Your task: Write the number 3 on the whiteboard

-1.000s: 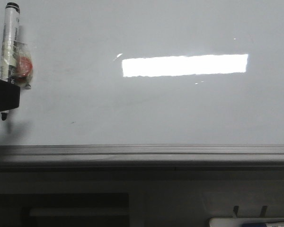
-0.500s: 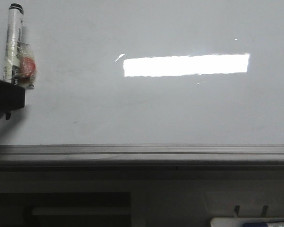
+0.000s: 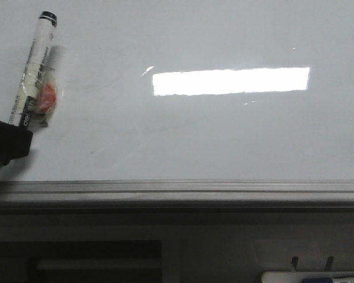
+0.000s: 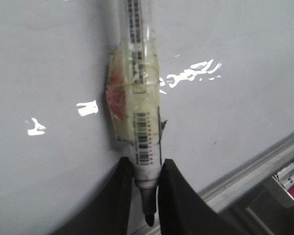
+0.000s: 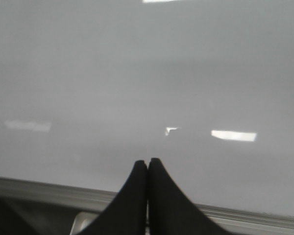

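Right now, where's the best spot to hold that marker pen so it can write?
Probably low on the barrel, just above the tip, squeezed from both sides. The left gripper already grips the marker pen there. The barrel is slim and round, and that grip leaves the black tip free below, over the whiteboard.

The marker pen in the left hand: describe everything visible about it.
The marker pen is a slim white barrel with black print and barcodes, a black cap end up top and a dark tip poking out below the left hand, whose fingers clamp its lower barrel. A clear taped wad with a red patch is wrapped round its middle. In the front view it tilts, upper end to the right, over the whiteboard, which shows no writing.
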